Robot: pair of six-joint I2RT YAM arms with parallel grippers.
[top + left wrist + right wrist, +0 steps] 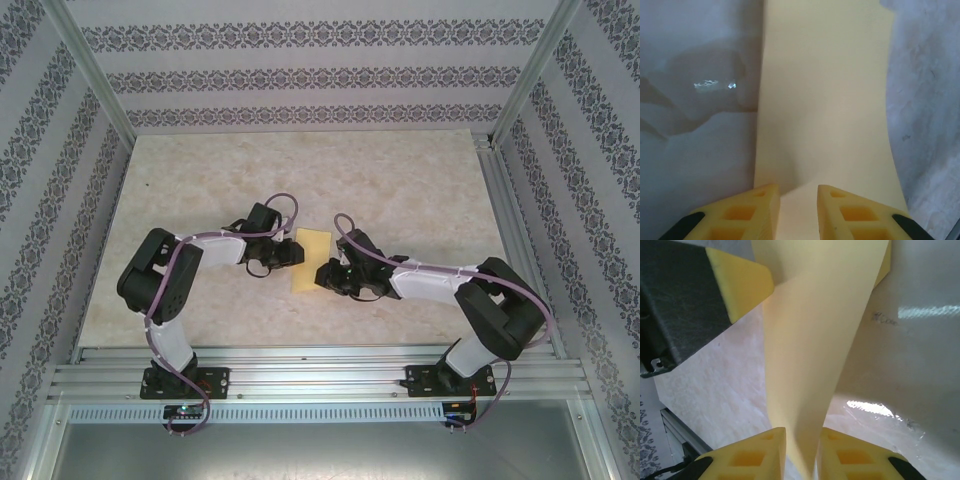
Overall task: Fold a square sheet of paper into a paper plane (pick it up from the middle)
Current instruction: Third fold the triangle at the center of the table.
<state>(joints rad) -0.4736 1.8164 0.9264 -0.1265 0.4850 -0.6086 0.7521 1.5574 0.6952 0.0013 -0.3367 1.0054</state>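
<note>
The yellow-orange square sheet of paper (311, 256) sits mid-table between both arms. My left gripper (292, 252) is at its left edge; its yellow fingers (762, 212) stand apart on the sheet (825, 100), which runs flat away from them with a slight buckle at the tips. My right gripper (326, 273) is at the sheet's lower right. In the right wrist view the paper (810, 350) rises as a curved ridge, between my still parted right fingers (765, 455), lifted off the table with a shadow under it. The left gripper's finger (740, 282) shows at that sheet's far end.
The beige marble-look tabletop (420, 190) stretches around the paper. Aluminium frame rails (320, 365) run along the near edge, and patterned walls close in the sides and back. Both arms' cables (285, 205) loop near the grippers.
</note>
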